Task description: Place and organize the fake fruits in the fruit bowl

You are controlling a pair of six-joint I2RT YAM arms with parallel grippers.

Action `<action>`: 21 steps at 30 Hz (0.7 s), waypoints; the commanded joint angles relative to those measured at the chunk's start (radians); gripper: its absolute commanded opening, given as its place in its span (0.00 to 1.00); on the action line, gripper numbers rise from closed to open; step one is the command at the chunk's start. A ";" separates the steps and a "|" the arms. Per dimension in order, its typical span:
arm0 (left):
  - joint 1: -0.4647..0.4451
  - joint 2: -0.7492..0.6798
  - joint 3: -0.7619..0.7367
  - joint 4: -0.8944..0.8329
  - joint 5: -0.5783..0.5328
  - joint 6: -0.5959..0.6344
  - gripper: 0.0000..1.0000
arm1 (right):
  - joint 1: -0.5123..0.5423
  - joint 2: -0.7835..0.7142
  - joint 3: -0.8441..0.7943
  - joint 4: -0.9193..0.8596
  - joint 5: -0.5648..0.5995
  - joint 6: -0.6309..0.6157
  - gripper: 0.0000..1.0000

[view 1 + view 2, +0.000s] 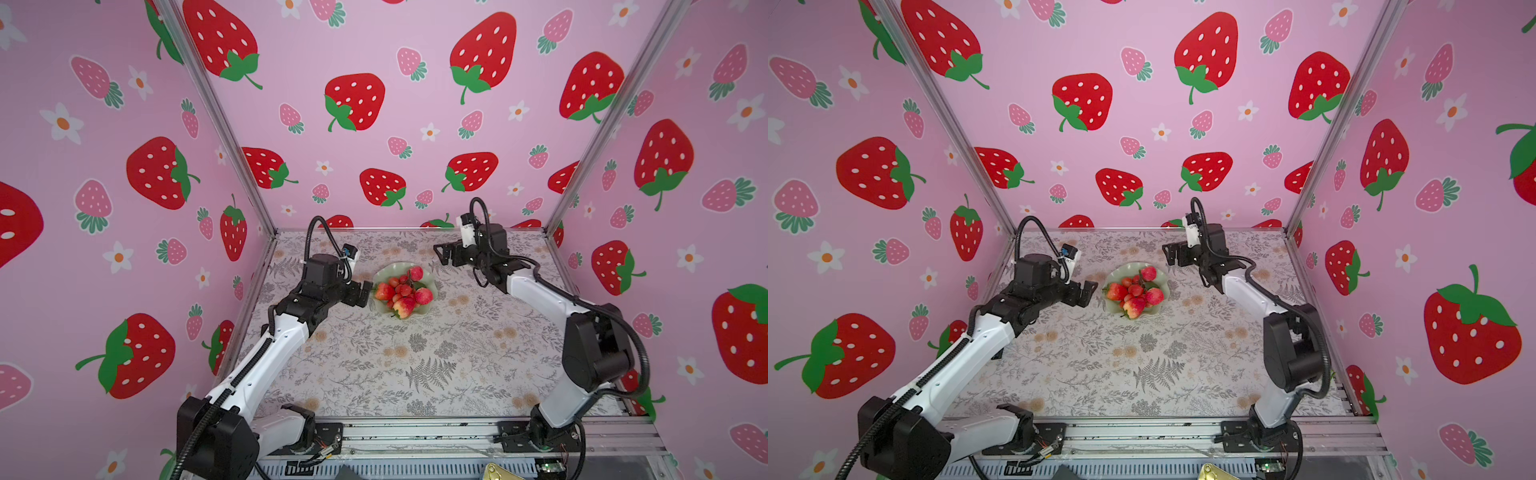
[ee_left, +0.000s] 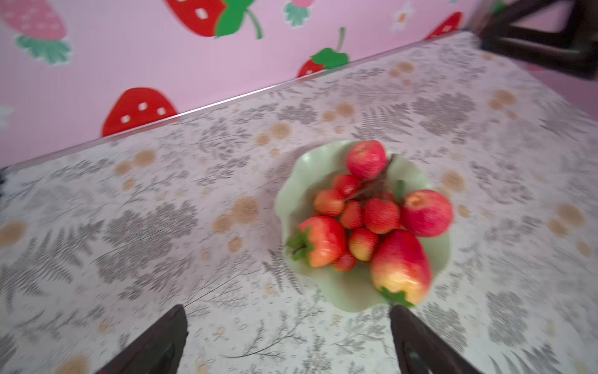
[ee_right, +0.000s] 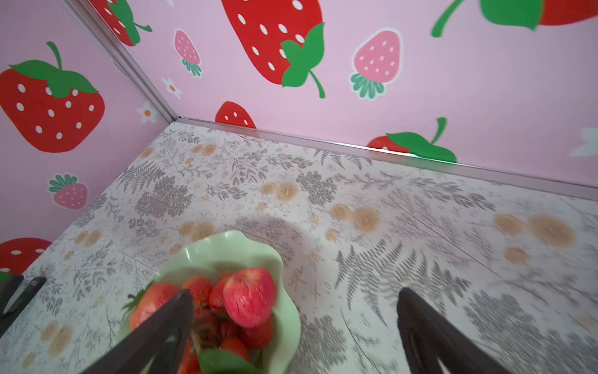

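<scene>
Left gripper point(image 1: 366, 294), spread wide, empty, nearer: bowl point(image 1: 384, 272) holding fruits point(image 1: 402, 293) just beside, 3 o'clock; right gripper point(image 1: 441, 253), likewise spread, empty, bowl's 1 o'clock.

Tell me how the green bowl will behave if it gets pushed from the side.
The fruit bowl looks glossy and rigid, so it would probably slide on the table cover rather than flex, and its wavy rim may be slippery to pinch. It is shallow and heaped, so a hard shove may roll the round fruit near its rim out.
</scene>
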 commanded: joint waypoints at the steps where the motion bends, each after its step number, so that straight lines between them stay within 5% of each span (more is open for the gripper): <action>1: 0.084 0.012 -0.037 0.043 -0.184 -0.117 0.99 | -0.128 -0.094 -0.188 0.107 0.000 0.061 0.99; 4: 0.101 0.008 -0.126 0.128 -0.314 -0.238 0.99 | -0.248 -0.161 -0.312 0.117 -0.034 0.036 0.99; 11: 0.059 0.171 -0.354 0.478 -0.706 -0.213 0.99 | -0.326 -0.260 -0.604 0.345 0.199 -0.089 0.99; 18: 0.116 0.216 -0.533 0.952 -0.424 -0.064 0.99 | -0.327 -0.235 -0.767 0.640 0.250 -0.189 0.99; 21: 0.129 0.307 -0.696 1.343 -0.349 -0.046 0.99 | -0.327 -0.196 -0.869 0.893 0.265 -0.219 0.99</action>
